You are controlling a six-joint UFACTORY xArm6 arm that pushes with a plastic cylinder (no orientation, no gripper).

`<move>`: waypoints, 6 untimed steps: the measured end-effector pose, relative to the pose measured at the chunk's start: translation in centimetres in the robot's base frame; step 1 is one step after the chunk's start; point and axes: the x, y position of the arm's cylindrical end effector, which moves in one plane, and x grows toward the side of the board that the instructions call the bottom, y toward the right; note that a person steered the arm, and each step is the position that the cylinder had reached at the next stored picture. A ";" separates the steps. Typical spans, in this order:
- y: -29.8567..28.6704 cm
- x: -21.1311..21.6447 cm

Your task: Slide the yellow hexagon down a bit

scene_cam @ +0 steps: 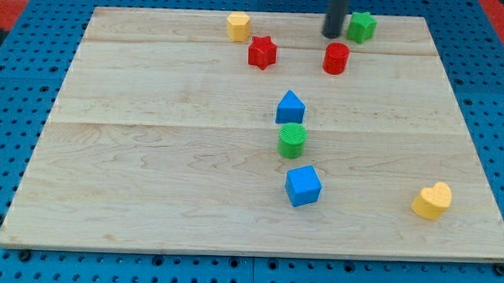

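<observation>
Rod: upper length cut off by the far frame edge; my tip (pixel 332 35) visible beside green star (pixel 362 26).

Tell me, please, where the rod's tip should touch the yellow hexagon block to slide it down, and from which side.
Probably its upper face, coming from the view's top. The yellow hexagon block lies near the wooden board's top edge; my tip is at its right, beside the green star block.
</observation>
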 end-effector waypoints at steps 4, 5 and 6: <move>-13.1 3.2; -11.8 7.3; -17.5 7.4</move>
